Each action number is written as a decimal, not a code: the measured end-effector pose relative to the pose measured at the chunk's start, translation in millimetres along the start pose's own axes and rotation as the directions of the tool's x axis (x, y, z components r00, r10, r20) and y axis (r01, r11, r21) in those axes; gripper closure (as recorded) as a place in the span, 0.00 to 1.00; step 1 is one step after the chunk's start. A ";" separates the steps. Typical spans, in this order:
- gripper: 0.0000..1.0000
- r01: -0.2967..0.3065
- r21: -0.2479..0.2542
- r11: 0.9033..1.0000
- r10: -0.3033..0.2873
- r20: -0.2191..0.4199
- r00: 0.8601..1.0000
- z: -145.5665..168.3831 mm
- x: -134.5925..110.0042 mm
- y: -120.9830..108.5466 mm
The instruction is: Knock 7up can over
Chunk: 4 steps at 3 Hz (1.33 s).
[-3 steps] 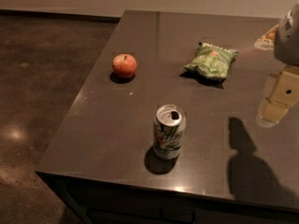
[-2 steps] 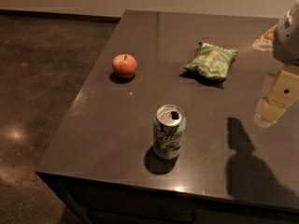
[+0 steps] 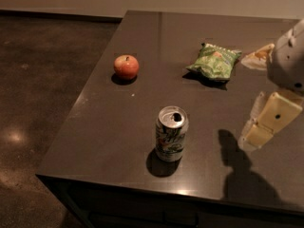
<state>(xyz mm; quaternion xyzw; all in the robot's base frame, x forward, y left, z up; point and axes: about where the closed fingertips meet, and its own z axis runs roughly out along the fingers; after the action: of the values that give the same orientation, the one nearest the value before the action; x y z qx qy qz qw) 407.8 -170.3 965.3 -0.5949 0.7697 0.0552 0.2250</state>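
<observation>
The 7up can (image 3: 171, 133) stands upright near the front edge of the dark table (image 3: 109, 122). It is silver-white with green lettering and an opened top. My gripper (image 3: 254, 134) hangs at the right edge of the view, above the table. It is to the right of the can, well apart from it. Its shadow falls on the table below it.
A red apple (image 3: 126, 66) sits at the back left of the table. A green crinkled chip bag (image 3: 214, 62) lies at the back middle. The pale thing at the right is my gripper's other finger. The table's left and front edges drop to a dark floor (image 3: 42, 80).
</observation>
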 end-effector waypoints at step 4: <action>0.00 0.020 -0.046 0.999 -0.006 0.285 0.959 83.7 -73.2 67.1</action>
<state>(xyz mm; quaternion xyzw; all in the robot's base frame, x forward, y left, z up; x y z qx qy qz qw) 382.2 -56.4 908.5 -0.5910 0.7240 0.1573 0.3191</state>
